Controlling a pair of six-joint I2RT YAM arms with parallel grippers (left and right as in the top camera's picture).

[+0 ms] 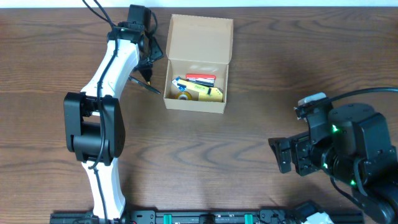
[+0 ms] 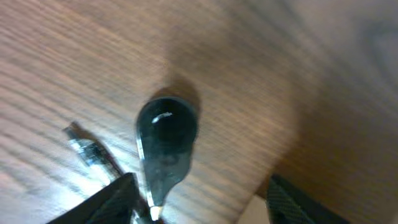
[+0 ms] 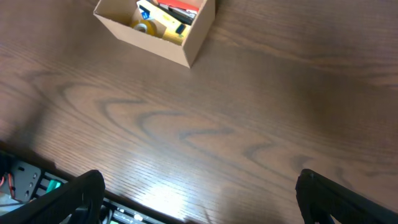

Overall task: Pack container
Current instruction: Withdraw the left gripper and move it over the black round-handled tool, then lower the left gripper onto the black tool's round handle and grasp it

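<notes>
The container [image 1: 198,99] is a tan cardboard box at the back centre, its flap lid [image 1: 201,36] open and leaning back. Inside lie a red item [image 1: 200,78], a yellow item [image 1: 208,92] and a small tape roll [image 1: 184,96]. It also shows in the right wrist view [image 3: 186,46]. My left gripper [image 1: 148,64] is open just left of the box, over a dark pen [image 1: 145,84] lying on the table. In the left wrist view the pen [image 2: 165,134] sits close to the left finger, and the jaws [image 2: 202,186] are wide apart. My right gripper [image 1: 283,154] is open and empty.
The wooden table [image 1: 249,124] runs from the box to the right arm. A small shiny piece [image 2: 92,151] lies beside the pen. A pale box corner [image 2: 254,210] shows by the left gripper's right finger. The table's front rail [image 3: 37,180] lies in front of the right gripper.
</notes>
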